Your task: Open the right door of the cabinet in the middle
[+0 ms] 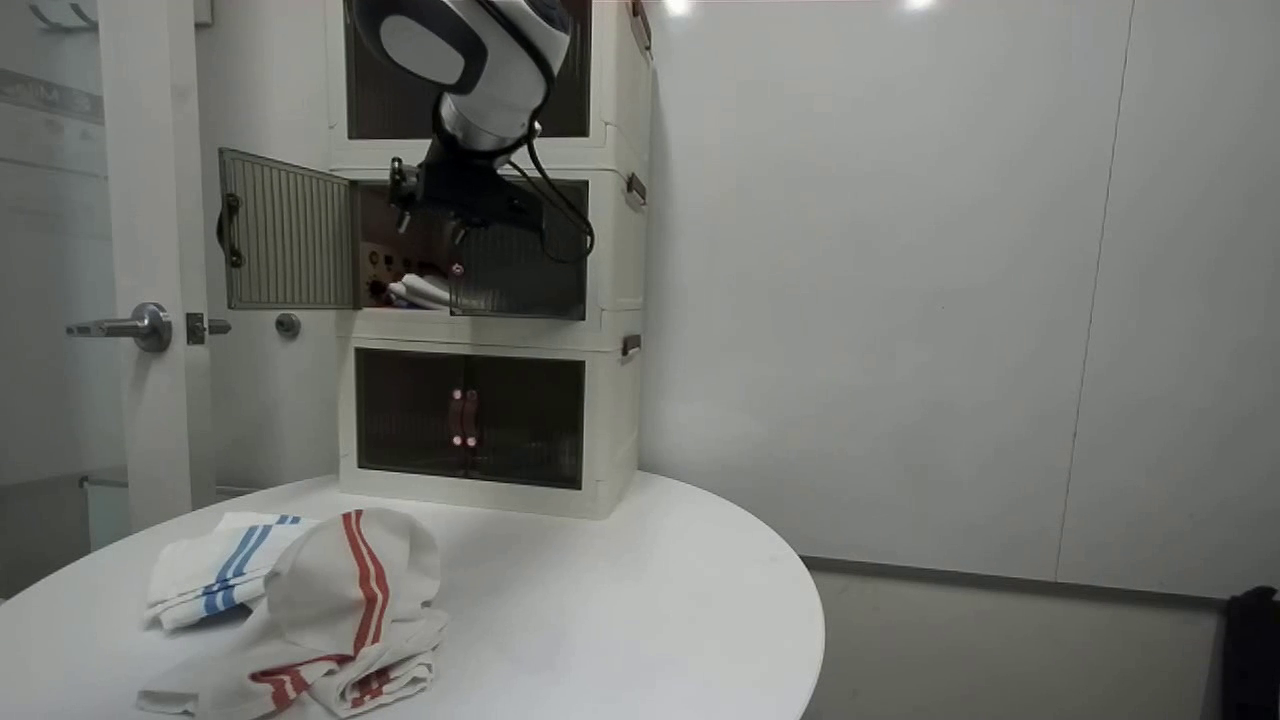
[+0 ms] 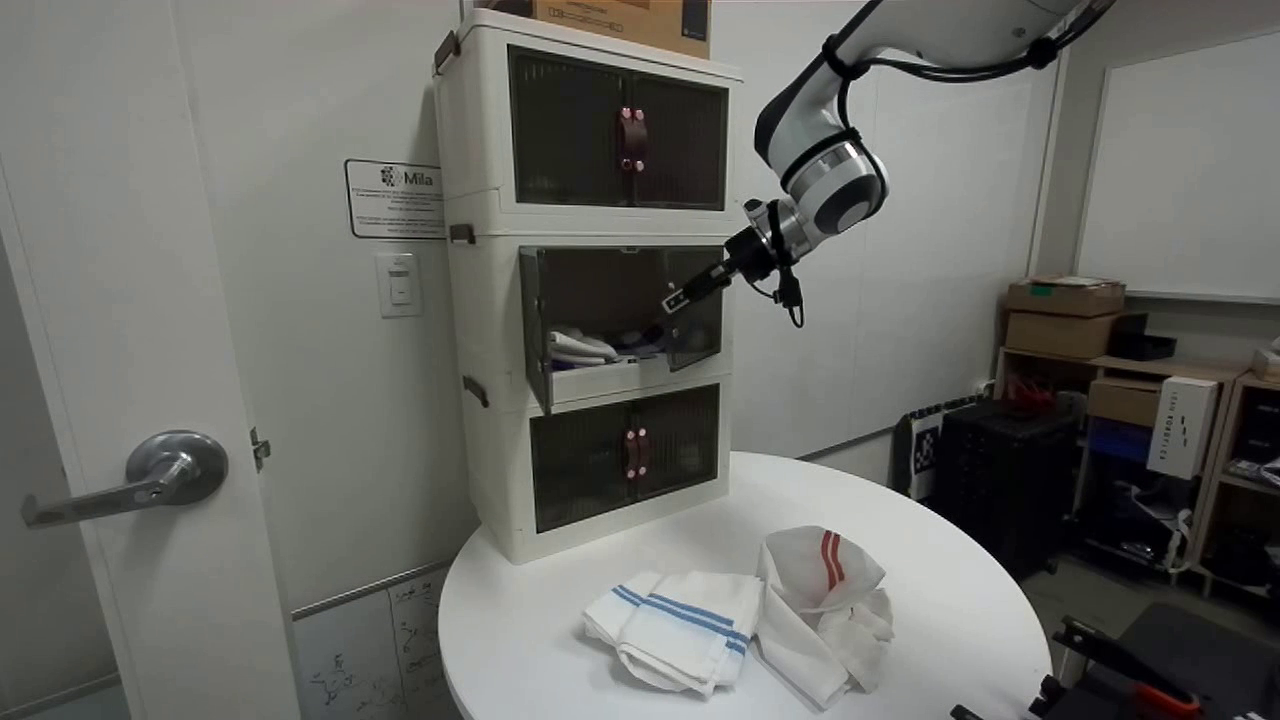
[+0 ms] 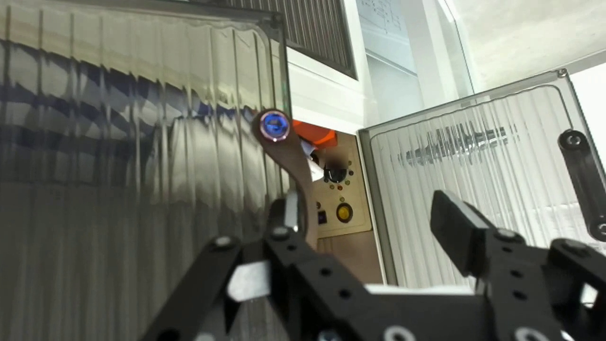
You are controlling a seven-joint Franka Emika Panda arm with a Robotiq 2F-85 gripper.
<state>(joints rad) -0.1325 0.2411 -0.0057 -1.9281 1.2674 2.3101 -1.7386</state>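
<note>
The cabinet (image 1: 620,245), the middle white unit of the stack, also shows in an exterior view (image 2: 488,320). Its right door (image 1: 520,287), a dark ribbed pane, stands slightly ajar in both exterior views (image 2: 703,330). In the wrist view the right door (image 3: 142,156) fills the left side, with a brown strap handle (image 3: 303,173) at its edge. My gripper (image 3: 364,213) is open; one finger is beside the strap on the pane's side, and the other is apart over the opening. Whether the finger is inside the strap loop cannot be told. The gripper is in front of the cabinet in both exterior views (image 1: 432,228) (image 2: 668,312).
The left door (image 1: 290,235) is swung wide open, also in the wrist view (image 3: 468,156). White cloths (image 2: 580,345) lie inside the cabinet. Towels with blue (image 2: 690,625) and red stripes (image 2: 825,570) lie on the round white table (image 1: 640,620). A lower unit (image 1: 615,420) stands below.
</note>
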